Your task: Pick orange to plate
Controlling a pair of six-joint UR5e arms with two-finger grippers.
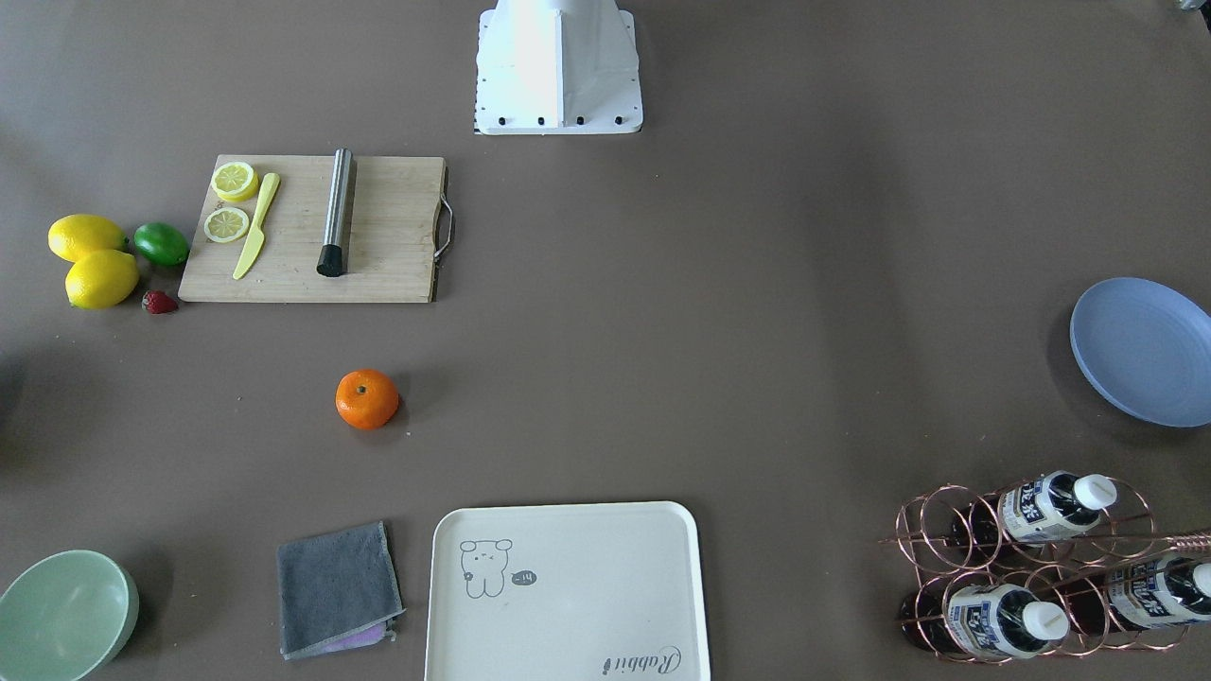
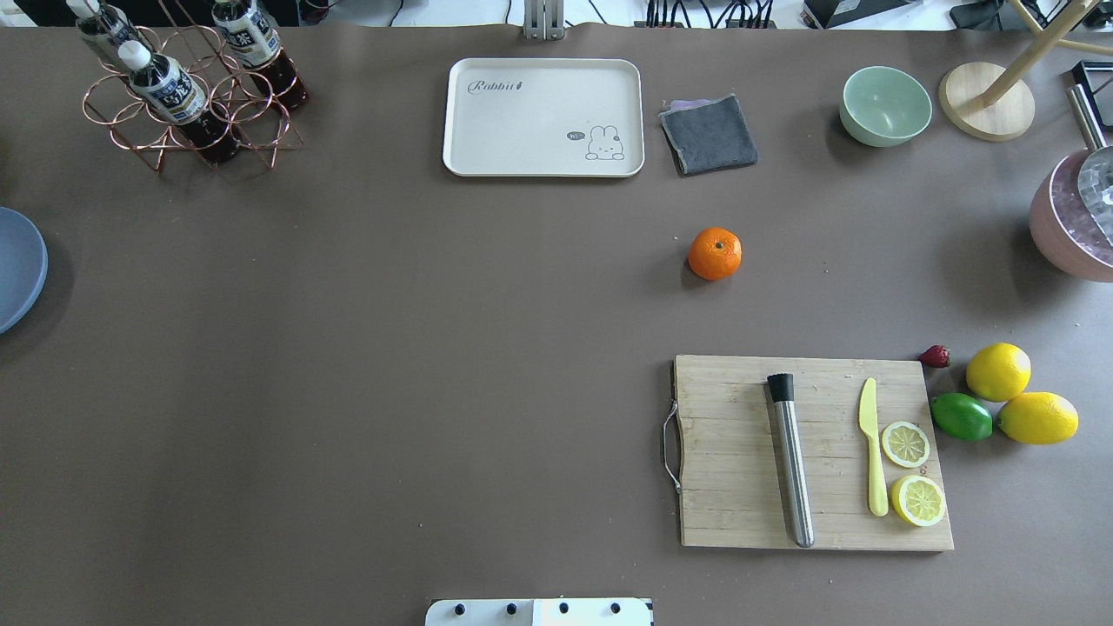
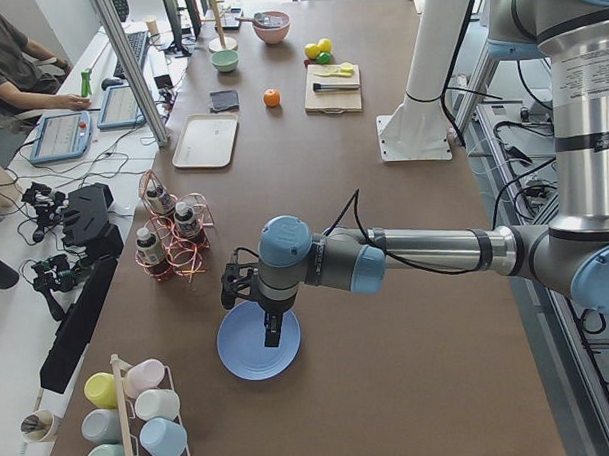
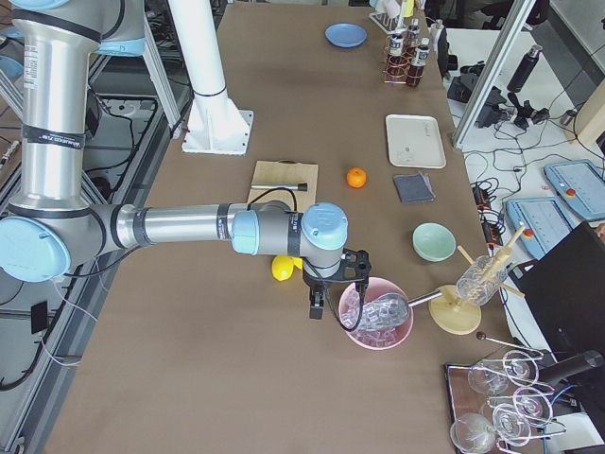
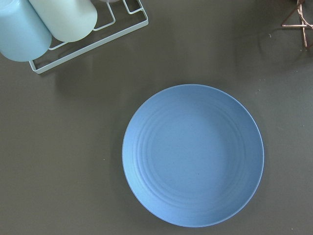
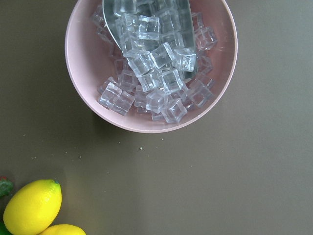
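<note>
The orange (image 1: 367, 399) lies alone on the brown table between the cutting board and the cream tray, also seen in the overhead view (image 2: 715, 253). The pale blue plate (image 1: 1145, 350) sits bare at the table's end on my left side (image 2: 13, 265). It sits in the middle of the left wrist view (image 5: 193, 154). My left gripper (image 3: 271, 334) hangs over the plate (image 3: 244, 358), far from the orange (image 3: 271, 97). My right gripper (image 4: 317, 305) hovers at the opposite end, beside a pink bowl of ice. Neither gripper shows its fingers closely, so I cannot tell whether either is open or shut.
A cutting board (image 2: 813, 452) carries a steel tube, a yellow knife and lemon slices. Two lemons (image 2: 1017, 396), a lime and a strawberry lie beside it. The cream tray (image 2: 543, 117), grey cloth (image 2: 709, 133), mint bowl (image 2: 885, 105), bottle rack (image 2: 187, 87) and pink ice bowl (image 6: 151, 63) line the table's edges.
</note>
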